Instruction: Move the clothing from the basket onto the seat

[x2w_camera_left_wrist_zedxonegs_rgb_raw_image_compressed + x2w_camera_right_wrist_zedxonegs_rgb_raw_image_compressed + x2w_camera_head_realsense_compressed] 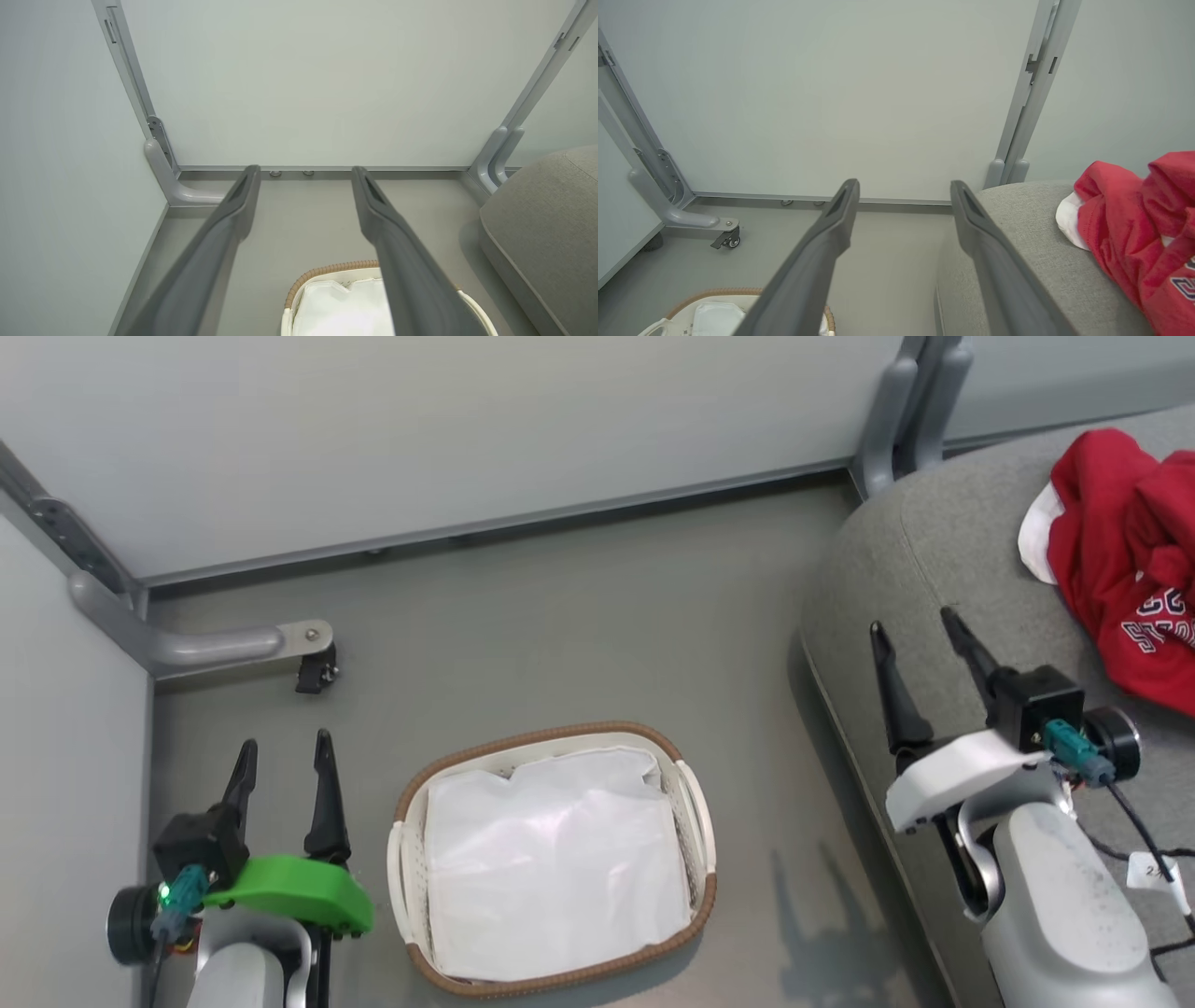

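Clothing (1120,551) lies heaped on seat (934,569). Basket (579,728) on floor (560,616) holds 1 white liner (551,868). Left end effector (285,742) and right end effector (912,621) are both released, grasping nothing.

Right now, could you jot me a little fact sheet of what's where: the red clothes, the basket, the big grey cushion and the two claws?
large grey upholstered seat: at the robot's right
bright red fabric clothing: bunched on the seat, white lettering showing
oval white plastic basket with brown woven rim: on the floor, holding a white liner sheet; no red fabric seen inside
left gripper: open, empty, beside the basket
right gripper: open, empty, by the seat's edge
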